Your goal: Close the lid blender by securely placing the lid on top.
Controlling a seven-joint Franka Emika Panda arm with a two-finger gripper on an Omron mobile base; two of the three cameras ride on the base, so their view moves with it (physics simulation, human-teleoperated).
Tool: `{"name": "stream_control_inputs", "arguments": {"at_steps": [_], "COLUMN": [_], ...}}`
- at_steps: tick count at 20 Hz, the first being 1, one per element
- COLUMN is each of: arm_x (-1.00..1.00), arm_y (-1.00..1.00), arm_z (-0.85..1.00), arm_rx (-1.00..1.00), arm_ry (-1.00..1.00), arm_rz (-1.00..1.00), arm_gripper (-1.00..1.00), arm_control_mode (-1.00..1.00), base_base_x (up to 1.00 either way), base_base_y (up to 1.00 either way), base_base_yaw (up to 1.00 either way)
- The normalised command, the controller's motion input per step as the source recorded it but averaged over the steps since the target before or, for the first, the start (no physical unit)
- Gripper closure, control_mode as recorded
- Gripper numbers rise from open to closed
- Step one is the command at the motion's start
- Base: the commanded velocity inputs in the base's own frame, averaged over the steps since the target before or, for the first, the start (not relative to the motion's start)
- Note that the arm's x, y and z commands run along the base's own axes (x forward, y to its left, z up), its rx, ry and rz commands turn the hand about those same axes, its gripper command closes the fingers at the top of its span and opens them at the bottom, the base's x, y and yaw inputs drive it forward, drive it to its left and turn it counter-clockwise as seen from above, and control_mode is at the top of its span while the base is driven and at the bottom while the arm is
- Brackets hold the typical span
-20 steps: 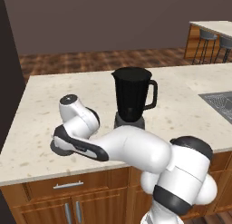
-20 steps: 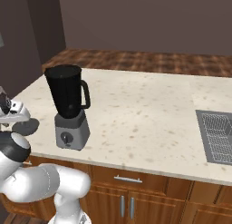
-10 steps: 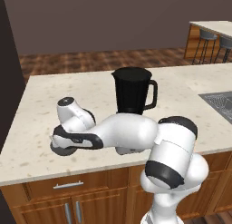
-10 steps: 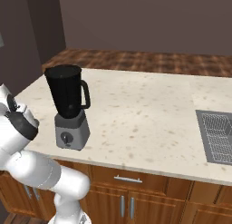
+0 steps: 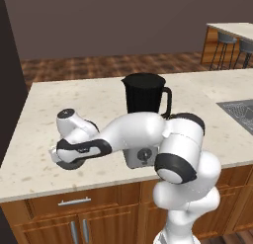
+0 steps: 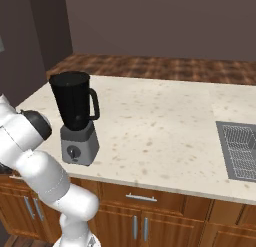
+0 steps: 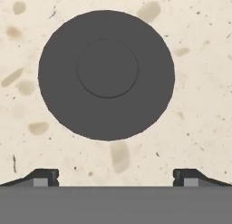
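The lid (image 7: 106,74), a flat dark grey disc with a raised centre, lies on the speckled counter straight below my hand. My gripper (image 7: 115,175) is open above it, its fingertips (image 7: 45,175) wide apart and just short of the lid's near rim, touching nothing. In the left base view my hand (image 5: 74,148) points down at the counter, left of the blender (image 5: 143,97). The blender's black jar stands open-topped on its grey base (image 6: 79,143), with the handle toward the sink side.
The light counter (image 5: 99,102) runs right to a sink with a wire rack (image 6: 241,150). Its front edge lies close under my hand. A dark tall wall (image 5: 7,90) borders the counter's left end. Bar stools (image 5: 228,43) stand at a far island.
My hand has sunk slightly and shifted left over the counter beside the blender. The arm's elbow has moved up and slightly left in the left base view, to the right of the blender base. The blender has not moved.
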Motion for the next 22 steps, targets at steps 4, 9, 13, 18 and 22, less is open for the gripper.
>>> {"name": "stream_control_inputs", "arguments": {"at_steps": [4,9,13,18,22], "arm_x": [0.15,0.20,0.31,0.34,0.32], "arm_y": [0.12,0.07,0.03,0.16,0.29], "arm_z": [-0.10,-0.16,-0.17,-0.10,-0.09], "arm_rx": [0.00,0.00,0.00,0.00,-0.01], "arm_ry": [0.00,0.00,0.00,0.00,0.00], "arm_rz": [0.00,0.00,0.00,0.00,0.00], "arm_gripper": [-1.00,-1.00,-1.00,-1.00,-1.00], "arm_control_mode": [-1.00,-1.00,-1.00,-1.00,-1.00], "base_base_x": [0.00,0.00,0.00,0.00,0.00], "base_base_y": [0.00,0.00,0.00,0.00,0.00], "base_base_yaw": [0.00,0.00,0.00,0.00,0.00]}}
